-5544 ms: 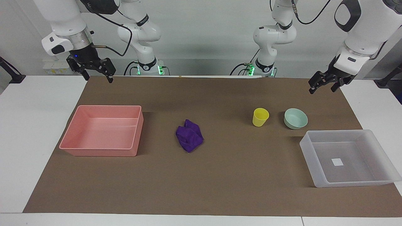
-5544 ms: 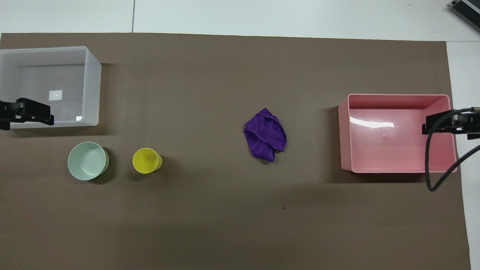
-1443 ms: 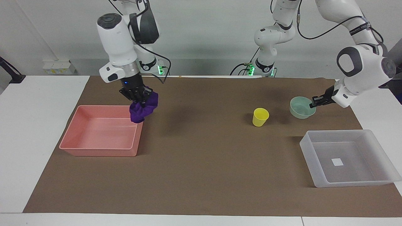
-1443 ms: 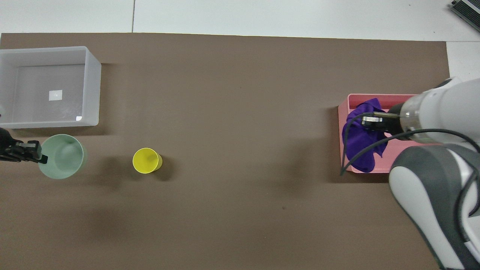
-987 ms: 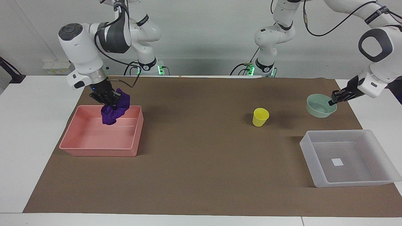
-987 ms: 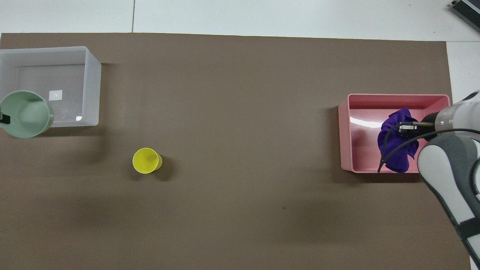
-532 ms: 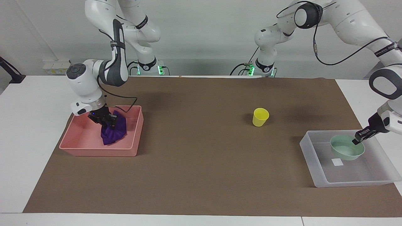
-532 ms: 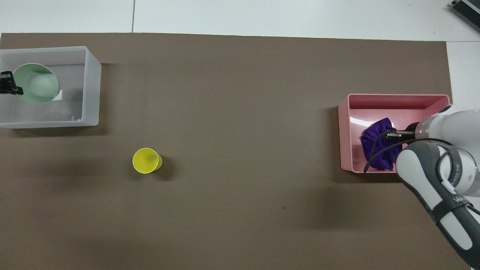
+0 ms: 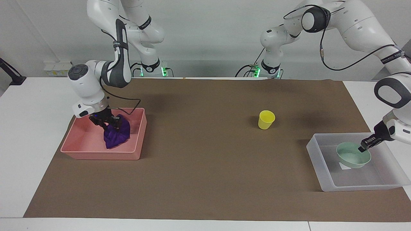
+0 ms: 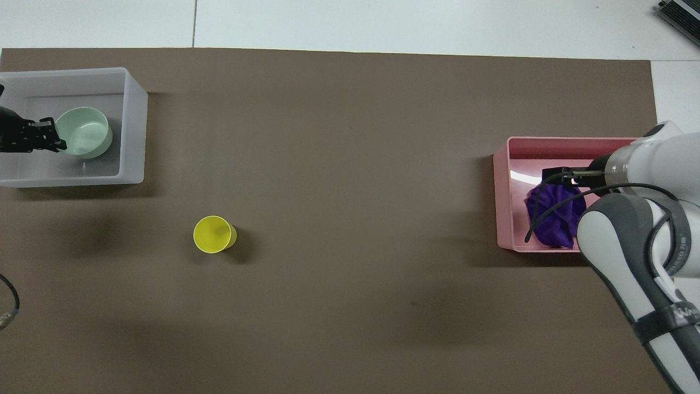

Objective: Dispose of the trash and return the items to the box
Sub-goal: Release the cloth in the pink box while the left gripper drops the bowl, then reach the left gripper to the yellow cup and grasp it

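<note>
The purple cloth wad (image 9: 118,134) lies in the pink tray (image 9: 99,155), seen from above in the overhead view (image 10: 549,216). My right gripper (image 9: 107,123) is open just above the wad, over the tray (image 10: 558,175). The mint-green bowl (image 9: 351,157) sits low inside the translucent box (image 9: 313,150), partly over its white label. My left gripper (image 9: 362,148) is shut on the bowl's rim (image 10: 54,143). The bowl (image 10: 85,139) and box (image 10: 134,131) show in the overhead view. The yellow cup (image 9: 266,119) stands upright on the brown mat, alone (image 10: 213,234).
The pink tray (image 10: 503,191) stands at the right arm's end of the mat and the translucent box at the left arm's end. The cup stands between them, closer to the box. White table borders the mat.
My left gripper has lowered the bowl deeper into the box. My right gripper has let go of the cloth and risen slightly; the wad stays in the pink tray.
</note>
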Motion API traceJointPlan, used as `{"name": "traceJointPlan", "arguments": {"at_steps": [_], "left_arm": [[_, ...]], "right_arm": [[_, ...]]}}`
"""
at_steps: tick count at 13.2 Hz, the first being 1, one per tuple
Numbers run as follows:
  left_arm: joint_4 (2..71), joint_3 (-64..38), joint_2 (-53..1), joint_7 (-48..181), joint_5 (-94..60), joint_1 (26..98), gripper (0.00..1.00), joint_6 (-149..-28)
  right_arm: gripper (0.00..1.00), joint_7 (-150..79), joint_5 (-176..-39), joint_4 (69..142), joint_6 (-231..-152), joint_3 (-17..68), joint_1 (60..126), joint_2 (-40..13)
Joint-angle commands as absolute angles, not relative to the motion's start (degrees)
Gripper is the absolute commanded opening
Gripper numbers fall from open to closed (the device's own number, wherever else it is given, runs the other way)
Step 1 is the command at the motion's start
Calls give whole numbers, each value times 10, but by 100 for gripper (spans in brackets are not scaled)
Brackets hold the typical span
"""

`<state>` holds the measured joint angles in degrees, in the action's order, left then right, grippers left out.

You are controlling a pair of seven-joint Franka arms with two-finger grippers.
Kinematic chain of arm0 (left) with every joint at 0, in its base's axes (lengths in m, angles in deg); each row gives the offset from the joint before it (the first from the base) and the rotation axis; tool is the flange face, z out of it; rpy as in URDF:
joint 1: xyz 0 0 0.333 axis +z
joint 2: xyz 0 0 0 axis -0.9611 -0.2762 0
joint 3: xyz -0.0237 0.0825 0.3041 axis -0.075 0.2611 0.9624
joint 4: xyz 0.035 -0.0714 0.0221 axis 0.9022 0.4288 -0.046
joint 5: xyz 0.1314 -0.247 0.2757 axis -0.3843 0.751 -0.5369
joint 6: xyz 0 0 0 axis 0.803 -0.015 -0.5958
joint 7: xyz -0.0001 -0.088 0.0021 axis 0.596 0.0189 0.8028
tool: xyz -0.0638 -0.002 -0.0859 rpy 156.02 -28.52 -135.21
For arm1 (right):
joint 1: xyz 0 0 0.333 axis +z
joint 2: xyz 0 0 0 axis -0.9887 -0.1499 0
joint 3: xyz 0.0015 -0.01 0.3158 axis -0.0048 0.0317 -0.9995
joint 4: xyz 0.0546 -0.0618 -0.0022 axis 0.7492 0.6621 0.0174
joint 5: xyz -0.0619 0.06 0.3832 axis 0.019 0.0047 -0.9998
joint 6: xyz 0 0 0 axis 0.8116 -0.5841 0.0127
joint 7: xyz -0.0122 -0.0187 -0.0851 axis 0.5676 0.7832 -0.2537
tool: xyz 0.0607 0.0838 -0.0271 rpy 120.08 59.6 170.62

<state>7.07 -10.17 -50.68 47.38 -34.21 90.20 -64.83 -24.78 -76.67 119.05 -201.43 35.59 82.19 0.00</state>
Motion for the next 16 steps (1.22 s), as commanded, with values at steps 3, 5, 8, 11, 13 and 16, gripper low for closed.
{"name": "traceJointPlan", "arguments": {"at_steps": [3,5,8,11,13,16], "left_arm": [[52,-102,-453,483,-344,880,100,-632],[53,-101,-411,485,-345,851,100,-573],[72,-105,-342,553,-346,804,100,-420],[206,-107,-243,570,-345,743,100,-402],[353,-108,-156,571,-340,710,100,-496],[463,-109,-125,574,-334,662,100,-589]], "right_arm": [[100,-198,-747,1087,-1859,352,837,24],[100,-198,-751,1042,-1799,352,837,40],[100,-199,-764,982,-1716,354,837,53],[100,-205,-774,923,-1635,357,832,57],[100,-214,-774,932,-1623,358,829,68],[100,-227,-773,960,-1631,358,830,81]]}}
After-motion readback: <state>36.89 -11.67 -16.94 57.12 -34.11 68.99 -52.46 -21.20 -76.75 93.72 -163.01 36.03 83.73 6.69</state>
